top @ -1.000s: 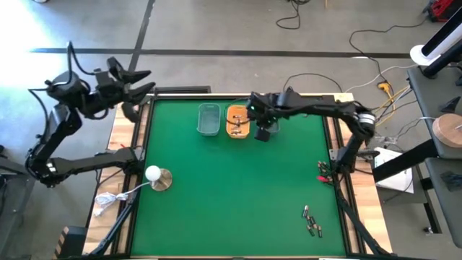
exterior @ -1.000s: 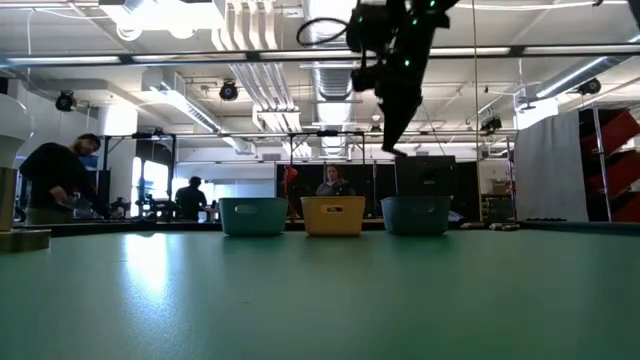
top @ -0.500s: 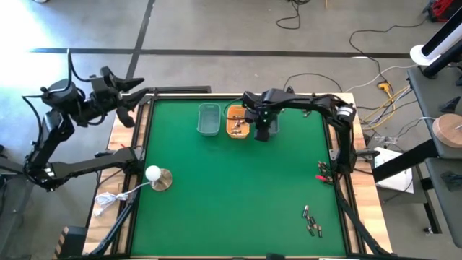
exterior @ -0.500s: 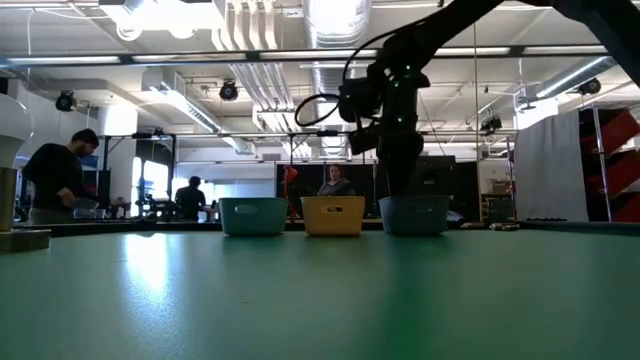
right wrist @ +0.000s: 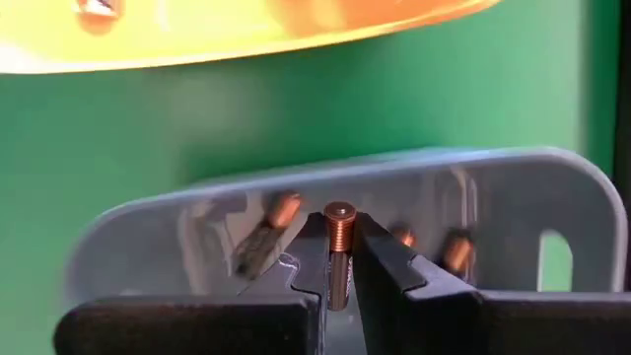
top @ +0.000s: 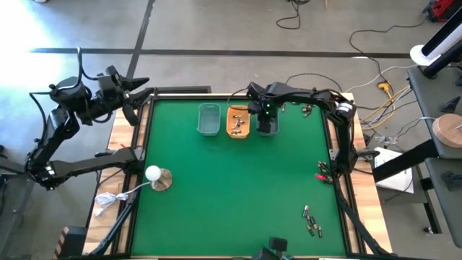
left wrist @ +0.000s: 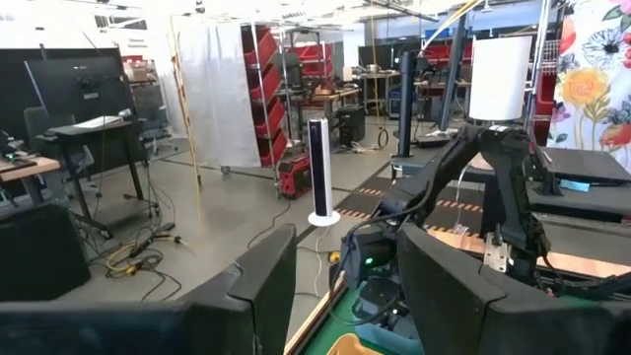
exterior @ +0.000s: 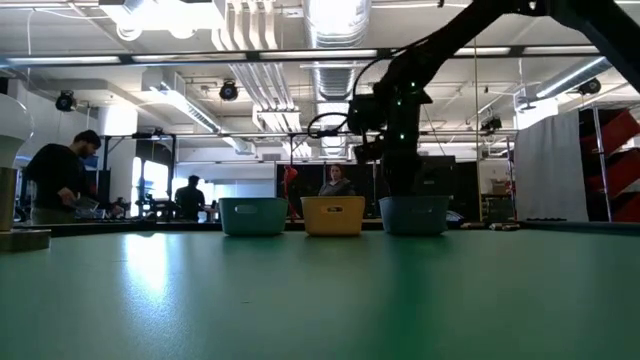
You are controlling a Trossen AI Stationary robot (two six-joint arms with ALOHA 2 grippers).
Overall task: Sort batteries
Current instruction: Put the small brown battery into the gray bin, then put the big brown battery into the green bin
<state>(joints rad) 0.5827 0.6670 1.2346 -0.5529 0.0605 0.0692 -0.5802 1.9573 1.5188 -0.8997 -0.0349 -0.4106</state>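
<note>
While the left gripper (top: 137, 90) waits open off the table's (top: 216, 195) left edge, the right gripper (right wrist: 335, 258) holds a battery (right wrist: 338, 251) above the grey tray (right wrist: 513, 197); releasing comes next.

From above, the dark right gripper (top: 266, 124) covers most of the grey-blue rectangular tray (top: 268, 131) at upper centre, hiding what lies inside. The small silvery cylindrical batteries (top: 312, 221) at lower right are too tiny to tell their sizes. In the level view, the tray walls hide all contents. The orange tray (right wrist: 246, 30) is cut by the right wrist frame's top edge
</note>
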